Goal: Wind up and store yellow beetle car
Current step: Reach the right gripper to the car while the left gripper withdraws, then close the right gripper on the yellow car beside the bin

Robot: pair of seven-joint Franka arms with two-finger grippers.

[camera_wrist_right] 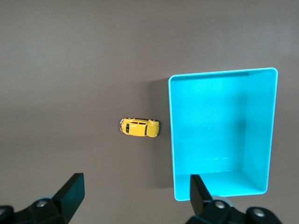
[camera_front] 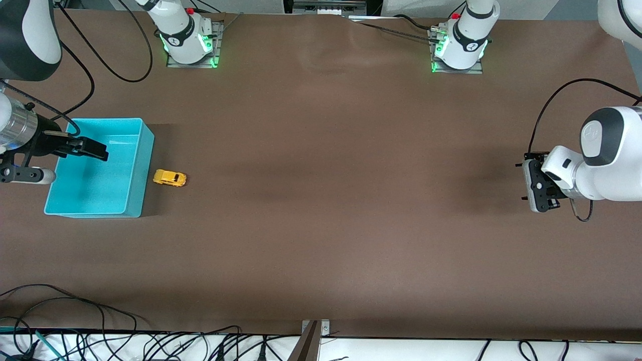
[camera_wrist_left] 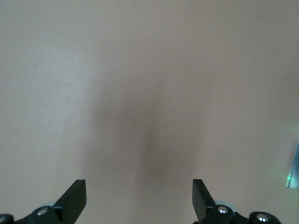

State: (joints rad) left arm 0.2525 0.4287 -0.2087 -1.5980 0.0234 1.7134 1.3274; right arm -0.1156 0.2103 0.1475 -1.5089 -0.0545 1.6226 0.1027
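The yellow beetle car [camera_front: 169, 178] rests on the brown table just beside the teal bin [camera_front: 146, 165], on the bin's side toward the left arm's end. It also shows in the right wrist view [camera_wrist_right: 139, 127], next to the bin's wall [camera_wrist_right: 171, 140]. The bin is empty. My right gripper [camera_front: 98, 150] hangs high over the bin, open and empty [camera_wrist_right: 135, 186]. My left gripper [camera_front: 537, 184] moves over bare table at the left arm's end, open and empty [camera_wrist_left: 139, 191].
The two arm bases [camera_front: 188, 37] [camera_front: 459, 42] stand along the table's farthest edge. Loose cables [camera_front: 100, 341] and a metal bracket [camera_front: 315, 328] lie along the nearest edge. A black cable [camera_front: 551, 105] loops off the left arm.
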